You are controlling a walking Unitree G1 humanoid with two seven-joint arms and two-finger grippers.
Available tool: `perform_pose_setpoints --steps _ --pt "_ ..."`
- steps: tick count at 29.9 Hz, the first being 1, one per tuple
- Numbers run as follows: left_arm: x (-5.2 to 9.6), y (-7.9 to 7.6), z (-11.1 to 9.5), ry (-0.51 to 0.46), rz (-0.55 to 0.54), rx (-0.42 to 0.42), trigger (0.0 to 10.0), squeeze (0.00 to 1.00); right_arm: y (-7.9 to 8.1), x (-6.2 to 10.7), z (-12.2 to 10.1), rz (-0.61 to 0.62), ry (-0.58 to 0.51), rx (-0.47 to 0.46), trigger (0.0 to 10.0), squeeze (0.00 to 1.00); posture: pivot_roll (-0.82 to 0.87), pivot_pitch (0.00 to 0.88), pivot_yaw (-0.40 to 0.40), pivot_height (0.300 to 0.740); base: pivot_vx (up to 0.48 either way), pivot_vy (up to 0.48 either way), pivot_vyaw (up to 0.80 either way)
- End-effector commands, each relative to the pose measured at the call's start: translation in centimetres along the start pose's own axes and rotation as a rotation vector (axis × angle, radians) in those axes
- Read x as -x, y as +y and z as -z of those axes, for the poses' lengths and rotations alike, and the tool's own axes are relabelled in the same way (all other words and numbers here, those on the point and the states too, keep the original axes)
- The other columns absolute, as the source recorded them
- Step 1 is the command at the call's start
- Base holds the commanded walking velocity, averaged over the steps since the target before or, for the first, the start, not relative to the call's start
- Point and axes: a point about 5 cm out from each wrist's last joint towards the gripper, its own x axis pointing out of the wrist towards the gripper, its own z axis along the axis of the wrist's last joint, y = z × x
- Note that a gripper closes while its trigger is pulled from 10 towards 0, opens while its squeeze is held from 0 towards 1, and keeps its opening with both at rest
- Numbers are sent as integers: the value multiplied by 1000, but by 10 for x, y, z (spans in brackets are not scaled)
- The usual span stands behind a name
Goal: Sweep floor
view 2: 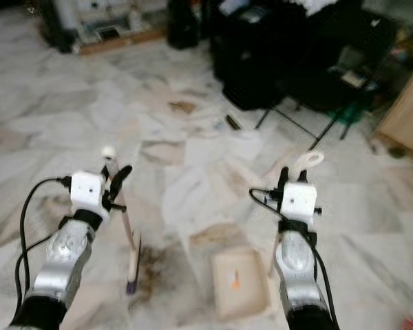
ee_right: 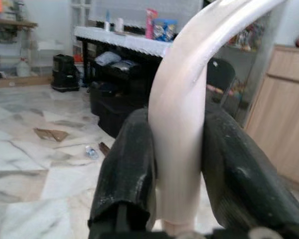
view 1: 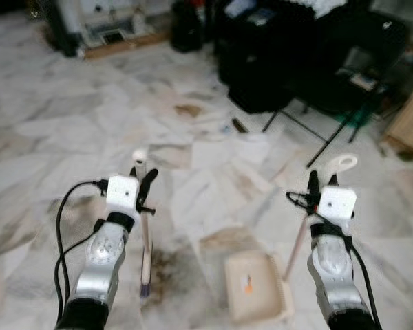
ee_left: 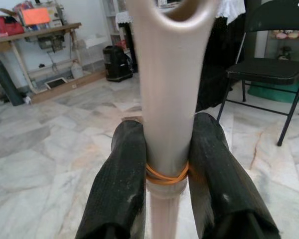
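Observation:
My left gripper [view 1: 144,184] is shut on the pale broom handle [view 1: 146,234]. The stick runs down to a dark purple tip [view 1: 145,289] on the marble floor. In the left wrist view the black fingers [ee_left: 117,189] clamp the handle [ee_left: 165,99] just above an orange rubber band. My right gripper [view 1: 323,187] is shut on the looped handle [view 1: 343,163] of a beige dustpan [view 1: 257,285], which rests on the floor between my arms with an orange scrap [view 1: 248,284] inside. A brown scrap [view 1: 188,108], a dark piece [view 1: 239,125] and a small bluish bit [view 1: 225,128] lie farther ahead.
A black-draped table [view 1: 275,55] and a black folding chair [view 1: 351,75] stand ahead on the right. A wooden cabinet [view 1: 411,117] sits at the far right. A low shelf with clutter [view 1: 113,34] lines the back left wall. A brown stain [view 1: 166,265] marks the tile near the broom.

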Motion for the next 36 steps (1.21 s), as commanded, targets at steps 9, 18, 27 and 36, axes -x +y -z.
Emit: perform_pose_setpoints --steps 9,18,27,36 --pt "-3 1 -9 -49 -5 -9 10000 0 3 -5 -11 -5 -54 -11 10000 0 -31 57 25 740 198 0 0" --pt "-3 2 -8 -45 -10 -5 10000 0 3 -6 -13 -13 -61 -2 10000 0 -31 49 22 740 0 0 501" --pt "2 8 1 -17 -48 15 10000 0 3 -6 -12 -13 -56 -8 10000 0 -33 49 21 740 0 0 382" --pt "5 10 3 -8 -56 16 10000 0 3 -4 -9 -10 -44 -14 10000 0 -30 57 22 740 0 0 0"
